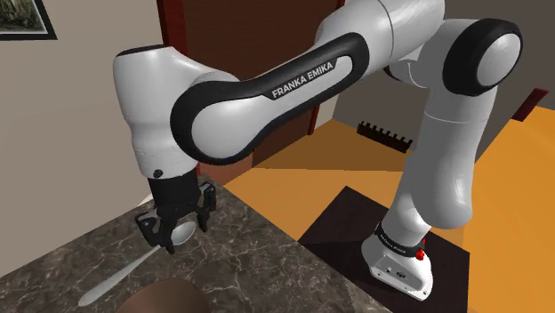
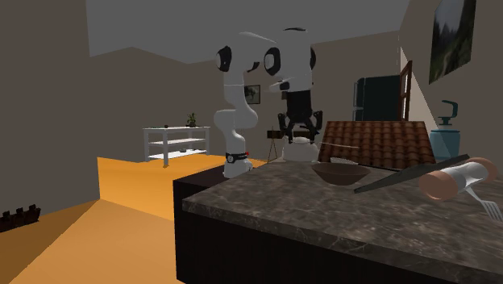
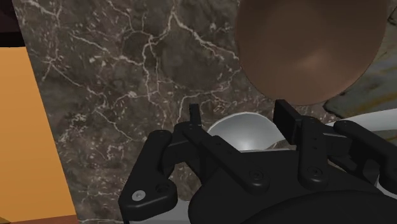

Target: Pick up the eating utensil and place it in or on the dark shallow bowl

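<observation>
Three views, and each gives me something the others lack. On the wrist view the gripper has its black fingers standing apart on either side of the rounded end of the pale grey spoon, holding it. The brown shallow bowl lies just beyond the fingertips. The shoulder view adds the spoon's long handle, held up in the air above the dark veined marble counter and running toward that view's lower left, with the gripper low over its rounded end and the bowl's rim at the bottom edge. The second exterior view looks across the counter at the gripper beyond the bowl. It also shows the clutter: a brown ridged slab, a teal dispenser, a long dark blade, a pinkish cylinder and a fork. The room has an orange floor and a white shelf unit by the far wall.
</observation>
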`<state>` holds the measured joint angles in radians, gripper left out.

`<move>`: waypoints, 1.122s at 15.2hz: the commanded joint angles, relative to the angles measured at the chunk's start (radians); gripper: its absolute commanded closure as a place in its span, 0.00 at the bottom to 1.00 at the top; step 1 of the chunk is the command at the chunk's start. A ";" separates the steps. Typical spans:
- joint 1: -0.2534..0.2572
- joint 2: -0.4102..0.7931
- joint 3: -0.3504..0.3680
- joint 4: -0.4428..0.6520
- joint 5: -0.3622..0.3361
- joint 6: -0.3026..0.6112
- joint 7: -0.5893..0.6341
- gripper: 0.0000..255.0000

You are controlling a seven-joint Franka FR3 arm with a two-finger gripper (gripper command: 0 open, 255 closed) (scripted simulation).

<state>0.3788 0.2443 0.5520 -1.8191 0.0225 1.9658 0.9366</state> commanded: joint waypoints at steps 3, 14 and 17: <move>0.047 -0.029 0.035 -0.041 0.014 0.025 0.078 1.00; 0.098 0.010 0.054 -0.111 -0.009 0.135 0.153 1.00; 0.102 0.030 0.050 -0.129 -0.021 0.170 0.157 1.00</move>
<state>0.4787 0.2663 0.6033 -1.9438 0.0063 2.1243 1.0910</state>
